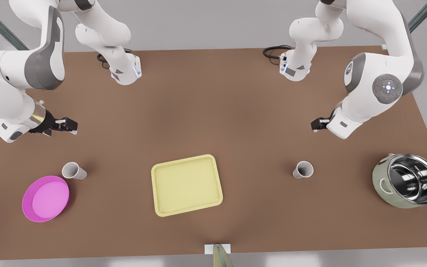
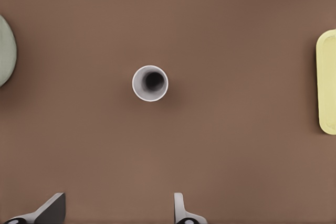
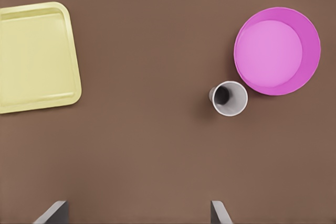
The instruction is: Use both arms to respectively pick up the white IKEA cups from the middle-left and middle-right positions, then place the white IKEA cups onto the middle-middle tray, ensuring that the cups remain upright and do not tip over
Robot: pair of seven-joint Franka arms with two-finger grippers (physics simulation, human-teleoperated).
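Observation:
One white cup (image 1: pixel 303 170) stands upright at the front view's right, between the pale yellow tray (image 1: pixel 186 185) and the steel pot. My left gripper (image 1: pixel 318 124) hovers above the table behind this cup (image 2: pixel 150 83); in the left wrist view its fingers (image 2: pixel 51 211) are spread wide, open and empty. The other white cup (image 1: pixel 74 171) stands upright at the front view's left, close to the magenta plate. Behind it and apart from it hovers my right gripper (image 1: pixel 69 125), also open, and the cup (image 3: pixel 229 98) lies ahead of its fingers (image 3: pixel 219 213).
A round magenta plate (image 1: pixel 46 198) lies at the front view's lower left, almost touching the nearby cup. A large steel pot (image 1: pixel 408 180) stands at the far right. Both arm bases (image 1: pixel 124 70) sit at the back edge with cables.

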